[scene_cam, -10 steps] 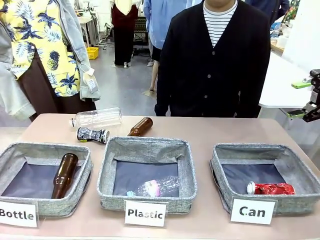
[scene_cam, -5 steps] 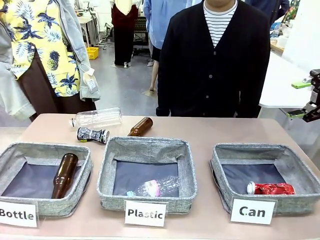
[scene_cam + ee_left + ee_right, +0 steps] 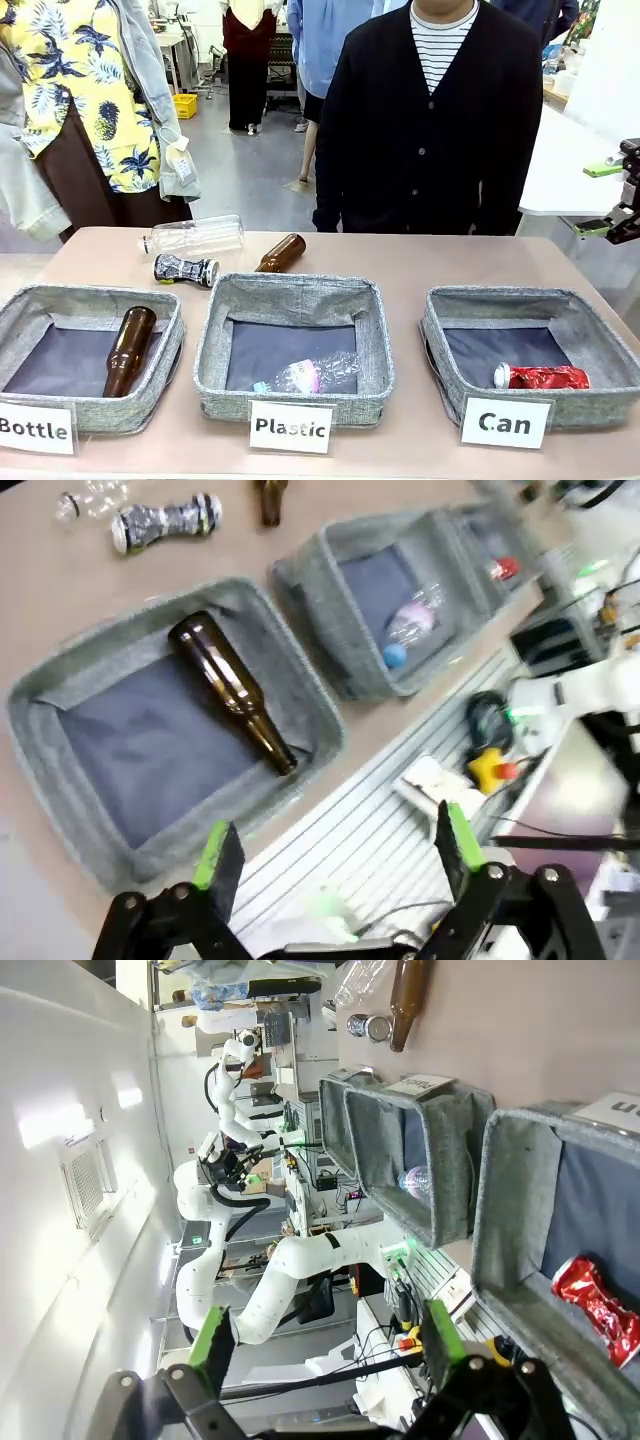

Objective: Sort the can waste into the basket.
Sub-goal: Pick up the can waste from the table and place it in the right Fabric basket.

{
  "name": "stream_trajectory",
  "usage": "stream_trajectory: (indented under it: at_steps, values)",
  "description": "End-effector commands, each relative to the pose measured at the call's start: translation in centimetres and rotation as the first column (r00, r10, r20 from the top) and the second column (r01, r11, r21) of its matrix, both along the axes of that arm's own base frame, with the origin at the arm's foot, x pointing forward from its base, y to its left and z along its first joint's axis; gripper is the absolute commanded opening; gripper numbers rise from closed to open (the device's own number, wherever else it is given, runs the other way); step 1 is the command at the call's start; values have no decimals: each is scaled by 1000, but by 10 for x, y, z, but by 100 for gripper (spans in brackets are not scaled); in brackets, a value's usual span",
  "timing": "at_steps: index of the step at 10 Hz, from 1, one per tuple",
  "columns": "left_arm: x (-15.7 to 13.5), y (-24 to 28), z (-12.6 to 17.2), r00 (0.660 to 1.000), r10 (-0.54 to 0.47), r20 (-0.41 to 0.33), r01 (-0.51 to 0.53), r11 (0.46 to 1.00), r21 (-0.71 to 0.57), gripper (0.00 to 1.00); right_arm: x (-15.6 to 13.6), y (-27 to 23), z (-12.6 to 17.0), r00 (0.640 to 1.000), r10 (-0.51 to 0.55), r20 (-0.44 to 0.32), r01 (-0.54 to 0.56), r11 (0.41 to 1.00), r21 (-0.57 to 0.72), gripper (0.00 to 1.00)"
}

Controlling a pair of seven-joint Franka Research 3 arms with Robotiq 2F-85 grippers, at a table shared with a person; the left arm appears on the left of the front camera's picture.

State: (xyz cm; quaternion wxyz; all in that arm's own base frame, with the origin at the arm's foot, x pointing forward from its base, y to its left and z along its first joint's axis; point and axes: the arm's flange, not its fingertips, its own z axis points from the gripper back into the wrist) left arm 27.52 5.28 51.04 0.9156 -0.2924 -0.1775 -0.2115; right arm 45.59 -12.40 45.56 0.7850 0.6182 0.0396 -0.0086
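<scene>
Unmoved since before: red can point(image 3: 545, 377) in basket point(image 3: 500, 296), black can point(image 3: 186, 269) left on worktop point(image 3: 420, 262), left tool point(image 3: 335, 840) and right tool point(image 3: 325, 1335) wide, empty.

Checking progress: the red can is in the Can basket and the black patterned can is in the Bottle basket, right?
No: the front view shows the black patterned can on the table behind the Bottle basket. The red can is in the Can basket.
</scene>
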Motion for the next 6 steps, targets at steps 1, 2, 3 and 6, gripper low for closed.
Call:
stream_trajectory:
  at_steps: [1,2,3,6]
  values:
    - [58,-57,-20,992,-25,-127,53,974,218,100,1,-3,2,1000,18,20,-18,1000,-1,100]
    - [82,-83,-21,992,43,-116,-2,944,329,100,1,-3,2,1000,18,20,-18,1000,-1,100]
    - [103,-110,-24,994,64,-86,-22,907,421,100,1,-3,2,1000,18,20,-18,1000,-1,100]
    - [154,-157,-24,974,170,148,-219,870,442,100,1,-3,2,1000,18,20,-18,1000,-1,100]
